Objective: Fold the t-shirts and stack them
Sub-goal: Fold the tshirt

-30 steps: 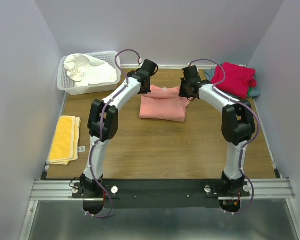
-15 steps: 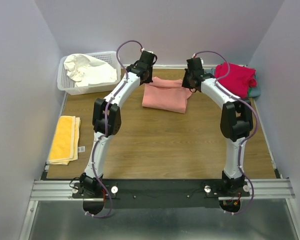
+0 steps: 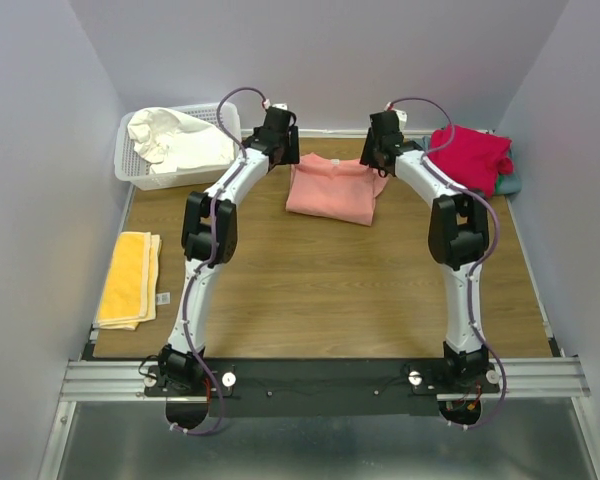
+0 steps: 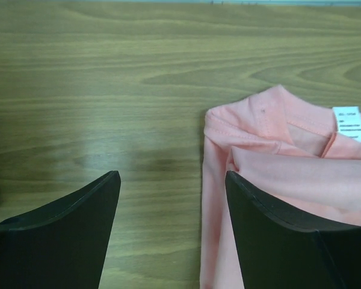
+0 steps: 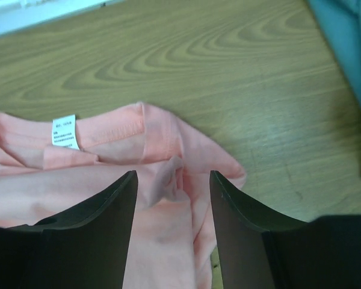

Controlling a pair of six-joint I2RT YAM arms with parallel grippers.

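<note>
A folded yellow cloth (image 3: 127, 279) lies along the left edge of the wooden table (image 3: 310, 290). At the far-left corner, the white t-shirt (image 3: 180, 140) is heaped loose in a white lattice basket (image 3: 140, 172). The left gripper (image 4: 169, 180) hangs near the far edge with its jaws spread wide and nothing between them, over bare wood just beside the left side of the salmon-pink t-shirt (image 3: 332, 190). That shirt lies folded at the middle of the far edge, collar toward the back wall, its white neck label (image 4: 348, 123) showing. The right gripper (image 5: 172, 176) stands over the shirt's far-right corner, its jaws apart either side of a small bunched fold of pink cloth and closed on nothing. At the far-right corner, the crimson-red t-shirt (image 3: 468, 157) sits atop the grey-blue t-shirt (image 3: 510, 183), whose edge shows beneath it.
</note>
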